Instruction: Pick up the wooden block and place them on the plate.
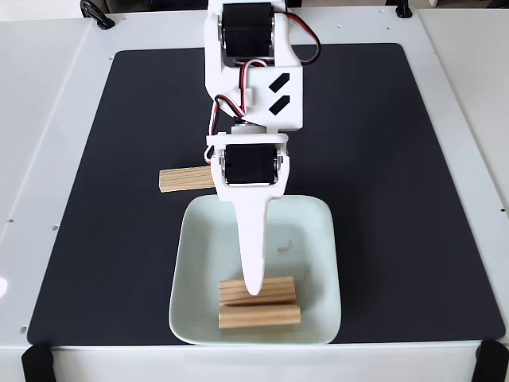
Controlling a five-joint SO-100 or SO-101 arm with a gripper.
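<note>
While two wooden blocks already lie inside the plate (322, 239), the job looks, by my judgement, partly done and not finished. Seen from the fixed view, the plate sits on the black mat (398, 159) at the near edge of the white table (48, 95). One block (259, 316) rests at the plate's near rim; a second block (278, 289) lies just behind it, touching or nearly touching, with its middle hidden by the arm's white finger. A third block (184, 179) lies on the mat just beyond the plate's far left corner, its right end tucked behind the arm, so it remains to be carried over. The hand (253, 293) hangs over the plate with its tip right at the second block; from this angle one finger alone is visible, so I cannot tell whether it is apart, together or clamped on anything. No brand, label or readable writing appears; the arm's housing carries only two black slanted marks (278, 92).
</note>
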